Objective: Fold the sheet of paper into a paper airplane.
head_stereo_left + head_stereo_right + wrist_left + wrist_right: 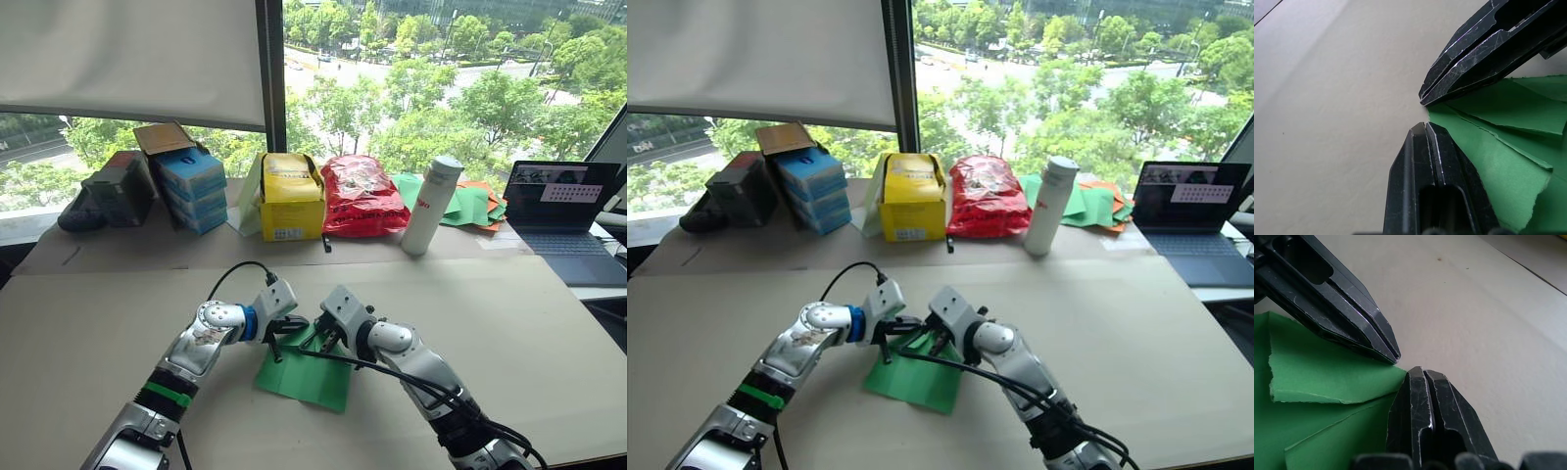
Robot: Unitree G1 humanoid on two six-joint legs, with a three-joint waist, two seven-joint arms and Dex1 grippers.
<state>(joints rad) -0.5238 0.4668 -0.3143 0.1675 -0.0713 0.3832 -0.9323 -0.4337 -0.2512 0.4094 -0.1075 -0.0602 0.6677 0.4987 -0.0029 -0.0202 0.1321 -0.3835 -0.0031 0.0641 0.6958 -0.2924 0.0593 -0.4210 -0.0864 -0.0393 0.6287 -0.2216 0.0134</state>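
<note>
The sheet of paper (309, 377) is bright green and lies flat on the beige table (509, 323), with folded flaps and diagonal creases (1498, 142) running to a point at its far end. My left gripper (300, 326) and right gripper (315, 339) meet tip to tip at that pointed end. In the left wrist view my own fingers (1425, 176) are shut beside the paper's tip (1431, 111), with the right gripper's shut fingers (1484, 49) just across from them. In the right wrist view my shut fingers (1422, 406) rest at the paper's edge (1327, 382).
Along the far edge by the window stand a dark box (118, 186), stacked blue boxes (191, 186), a yellow box (291, 201), a red bag (361, 196), a white bottle (431, 206), a heap of green and orange sheets (470, 206) and a laptop (563, 211).
</note>
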